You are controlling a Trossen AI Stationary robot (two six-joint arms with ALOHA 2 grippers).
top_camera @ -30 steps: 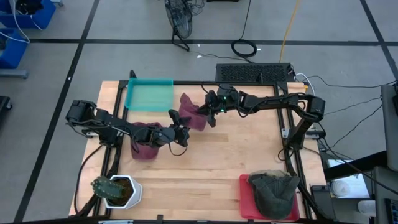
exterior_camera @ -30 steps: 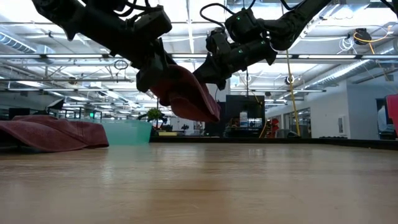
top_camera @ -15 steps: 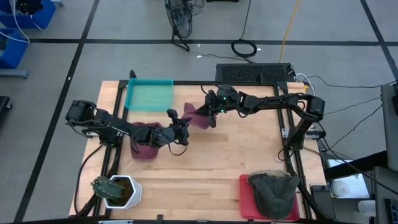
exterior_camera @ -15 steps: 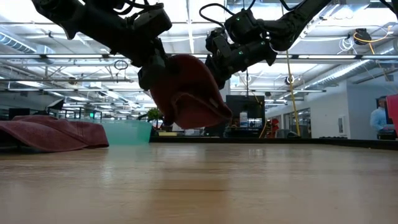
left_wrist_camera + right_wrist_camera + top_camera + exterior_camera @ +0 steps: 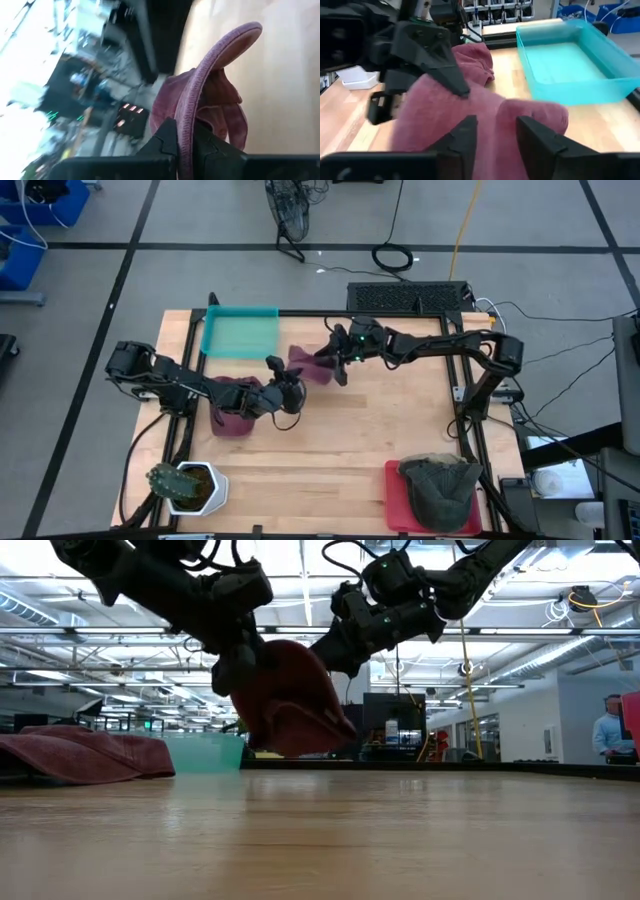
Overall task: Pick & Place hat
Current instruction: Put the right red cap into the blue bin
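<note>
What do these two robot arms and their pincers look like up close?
Both arms are dark, almost black, built of slim jointed segments with black cables looping along them. The left gripper ends in two angular, wedge-shaped black fingers. The right gripper has two flat, dark, blade-like fingers. A small green light glows on the right arm's wrist. No printed markings can be made out.

Your table (image 5: pixel 340 435): light wood, black frame | far edge: teal tray (image 5: pixel 240 332) | left side: maroon hat (image 5: pixel 232 420) flat on the wood | near-left corner: potted cactus (image 5: pixel 186 485) | near-right corner: red tray (image 5: pixel 400 502) with grey hat (image 5: pixel 441 485) in it
</note>
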